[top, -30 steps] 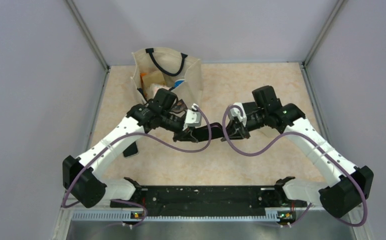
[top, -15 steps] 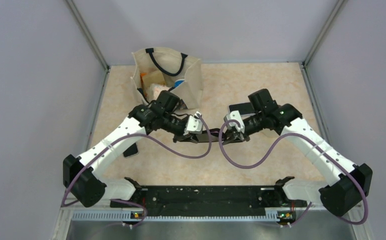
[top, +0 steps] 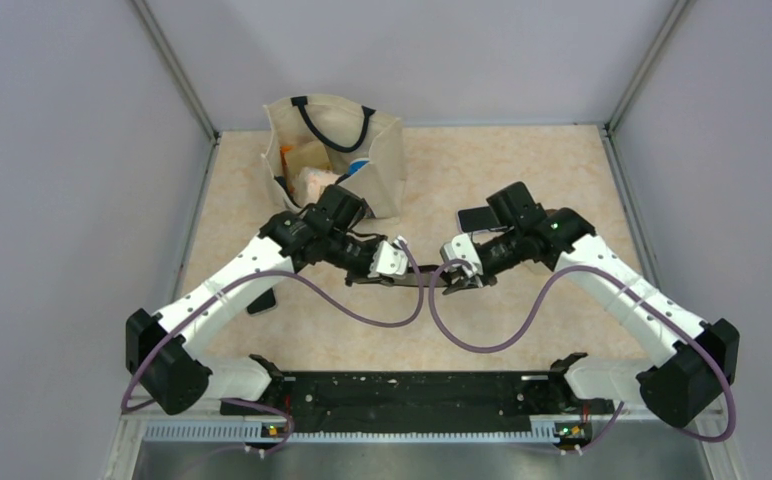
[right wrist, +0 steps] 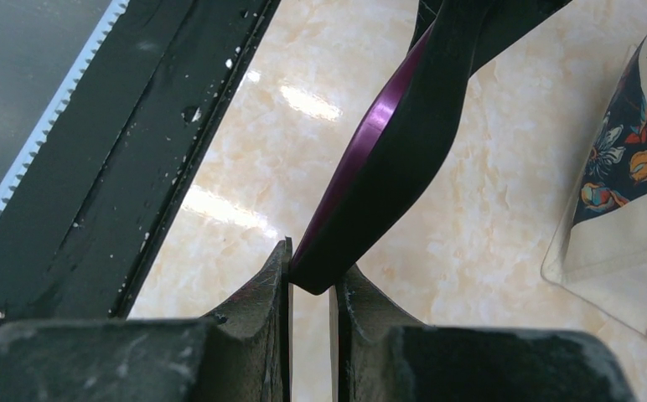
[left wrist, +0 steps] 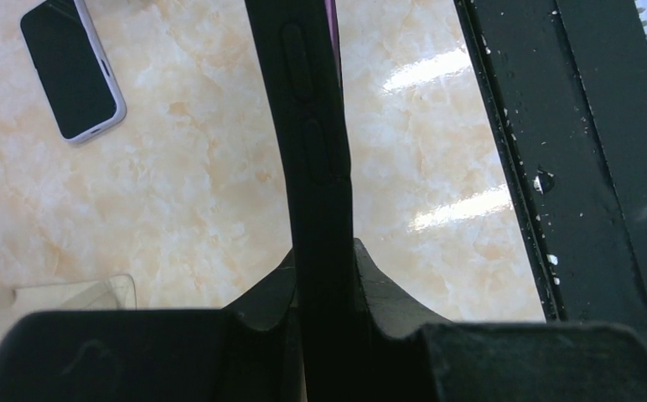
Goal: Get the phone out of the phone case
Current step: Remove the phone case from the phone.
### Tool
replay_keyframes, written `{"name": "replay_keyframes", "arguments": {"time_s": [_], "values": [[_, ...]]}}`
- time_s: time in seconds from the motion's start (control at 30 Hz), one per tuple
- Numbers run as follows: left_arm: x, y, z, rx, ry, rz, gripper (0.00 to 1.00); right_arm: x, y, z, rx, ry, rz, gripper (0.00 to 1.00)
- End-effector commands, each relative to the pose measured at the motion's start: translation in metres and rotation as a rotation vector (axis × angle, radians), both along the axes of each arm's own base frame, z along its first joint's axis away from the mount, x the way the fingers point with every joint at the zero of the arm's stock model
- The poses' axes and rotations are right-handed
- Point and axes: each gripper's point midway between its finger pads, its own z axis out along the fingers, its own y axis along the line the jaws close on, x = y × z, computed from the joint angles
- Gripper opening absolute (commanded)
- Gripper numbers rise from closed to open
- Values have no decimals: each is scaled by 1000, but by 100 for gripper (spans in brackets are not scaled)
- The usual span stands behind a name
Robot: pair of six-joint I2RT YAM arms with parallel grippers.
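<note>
A black phone case with a purple phone in it is held above the table between my two grippers. In the left wrist view the case runs edge-on, its side buttons showing, and my left gripper is shut on it. In the right wrist view the case bends away, with the purple phone edge showing along its left side. My right gripper is pinched on the case's end corner. In the top view my left gripper and right gripper face each other.
A cream tote bag with items stands at the back. A phone in a pale case lies on the table partly under the left arm. Another dark phone lies by the right arm. A floral panel on the bag and black base rail are nearby.
Both grippers have turned and come down a little with the case. The case has bent and the purple phone edge shows.
</note>
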Motion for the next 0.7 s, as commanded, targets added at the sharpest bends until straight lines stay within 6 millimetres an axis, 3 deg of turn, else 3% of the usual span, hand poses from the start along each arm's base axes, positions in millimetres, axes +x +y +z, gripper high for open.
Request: {"name": "replay_keyframes", "arguments": {"time_s": [0.0, 0.67], "values": [[-21, 11, -9, 50, -71, -126, 0, 9, 3, 12, 23, -80, 23, 0], [-16, 28, -42, 192, -171, -130, 0, 16, -3, -5, -54, -117, 50, 0]]}}
